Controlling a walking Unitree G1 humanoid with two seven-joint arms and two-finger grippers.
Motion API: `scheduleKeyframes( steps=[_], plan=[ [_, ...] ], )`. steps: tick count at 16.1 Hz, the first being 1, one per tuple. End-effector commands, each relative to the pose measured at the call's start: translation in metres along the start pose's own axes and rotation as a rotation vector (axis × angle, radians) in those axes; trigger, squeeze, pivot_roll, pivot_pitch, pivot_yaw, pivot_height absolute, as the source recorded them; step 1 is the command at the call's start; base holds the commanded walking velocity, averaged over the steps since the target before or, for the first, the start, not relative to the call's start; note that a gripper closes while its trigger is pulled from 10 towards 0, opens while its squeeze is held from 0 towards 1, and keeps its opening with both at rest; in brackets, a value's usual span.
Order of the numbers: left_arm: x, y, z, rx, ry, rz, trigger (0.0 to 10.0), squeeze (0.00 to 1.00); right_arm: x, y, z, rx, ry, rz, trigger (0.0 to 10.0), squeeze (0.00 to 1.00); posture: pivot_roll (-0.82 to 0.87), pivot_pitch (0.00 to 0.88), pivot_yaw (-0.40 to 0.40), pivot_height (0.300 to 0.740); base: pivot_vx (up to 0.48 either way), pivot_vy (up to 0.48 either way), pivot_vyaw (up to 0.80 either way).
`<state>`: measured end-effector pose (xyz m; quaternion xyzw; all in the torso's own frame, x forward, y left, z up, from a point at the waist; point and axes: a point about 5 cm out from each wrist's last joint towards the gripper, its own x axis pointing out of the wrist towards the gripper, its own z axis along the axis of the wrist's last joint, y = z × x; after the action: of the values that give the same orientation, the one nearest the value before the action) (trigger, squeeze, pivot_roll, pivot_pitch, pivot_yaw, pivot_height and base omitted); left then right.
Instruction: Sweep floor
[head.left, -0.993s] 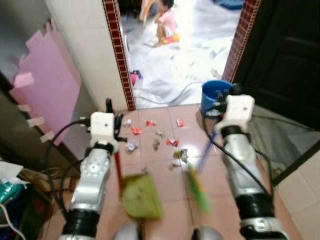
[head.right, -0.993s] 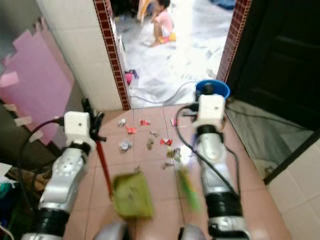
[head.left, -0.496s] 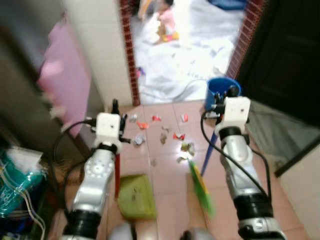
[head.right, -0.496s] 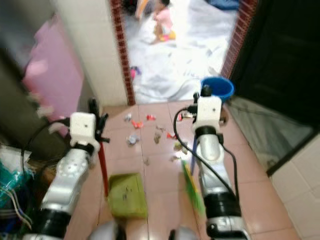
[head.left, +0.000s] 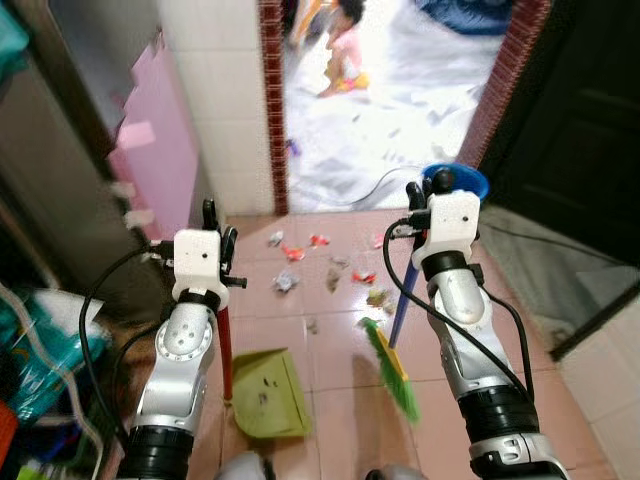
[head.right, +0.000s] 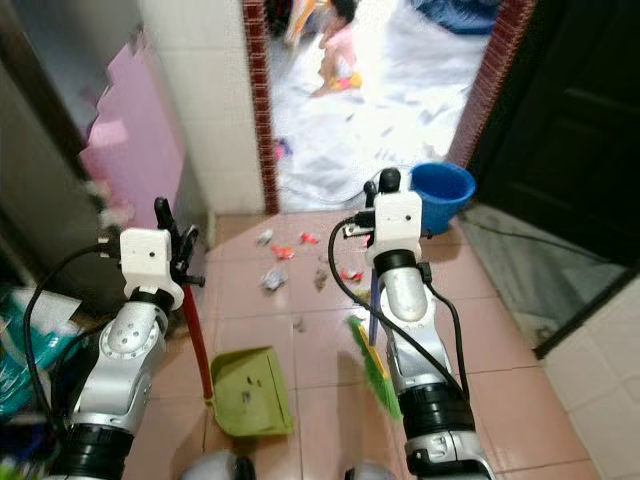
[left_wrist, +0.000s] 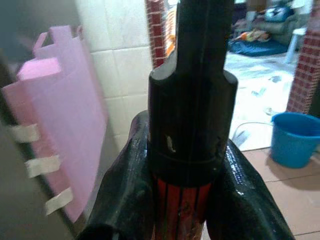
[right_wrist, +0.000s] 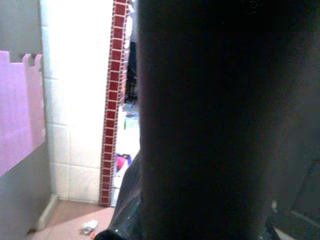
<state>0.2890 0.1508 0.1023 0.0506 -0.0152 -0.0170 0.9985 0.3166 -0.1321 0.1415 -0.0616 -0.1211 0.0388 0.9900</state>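
Note:
Scraps of red and white litter (head.left: 330, 272) lie scattered on the pink floor tiles just inside a doorway. My left gripper (head.left: 216, 216) is shut on the red handle (head.left: 224, 340) of a green dustpan (head.left: 268, 396), which rests on the floor close to my feet. In the left wrist view the fingers (left_wrist: 125, 190) clamp that handle's black cap (left_wrist: 192, 120). On the other side, my right gripper (head.left: 426, 188) is shut on the blue broom handle (head.left: 400, 308). The green broom head (head.left: 392, 370) touches the floor just short of the litter. A dark handle (right_wrist: 200, 120) blocks most of the right wrist view.
A blue bucket (head.left: 462, 182) stands by the right doorpost, behind my right gripper. A pink foam sheet (head.left: 160, 130) leans on the left wall, with bags and clutter (head.left: 40, 340) below. A child (head.left: 345, 45) sits in the room beyond, where a cable (head.left: 370, 185) crosses the floor. A dark door (head.left: 580, 120) is right.
The whole picture has shifted and sharpened, so the camera moved. Both grippers keep their hold; dustpan and broom head stay near my feet, short of the litter.

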Motion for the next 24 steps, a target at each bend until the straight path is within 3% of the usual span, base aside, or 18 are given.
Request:
scheduleKeyframes(
  steps=[1, 9, 24],
  plan=[
    [0.0051, -0.0019, 0.0182, -0.003, -0.093, 0.0, 10.0, 0.0, 0.0066, -0.0006, 0.0175, -0.019, -0.089, 0.017, 10.0, 0.0, 0.0, 0.0, 0.006, 0.74, 0.368, 0.0, 0.0],
    [0.0065, -0.0017, 0.0204, -0.004, -0.104, 0.015, 10.0, 0.0, 0.0084, 0.0056, 0.0237, -0.033, -0.133, 0.069, 10.0, 0.0, 0.01, 0.0, -0.002, 0.74, 0.422, 0.09, 0.0],
    [0.0097, -0.0057, 0.0217, 0.011, -0.109, 0.035, 10.0, 0.0, 0.0084, 0.0064, 0.0251, -0.035, -0.154, 0.085, 10.0, 0.0, 0.0, 0.0, -0.003, 0.74, 0.34, 0.335, 0.0]
  ],
)
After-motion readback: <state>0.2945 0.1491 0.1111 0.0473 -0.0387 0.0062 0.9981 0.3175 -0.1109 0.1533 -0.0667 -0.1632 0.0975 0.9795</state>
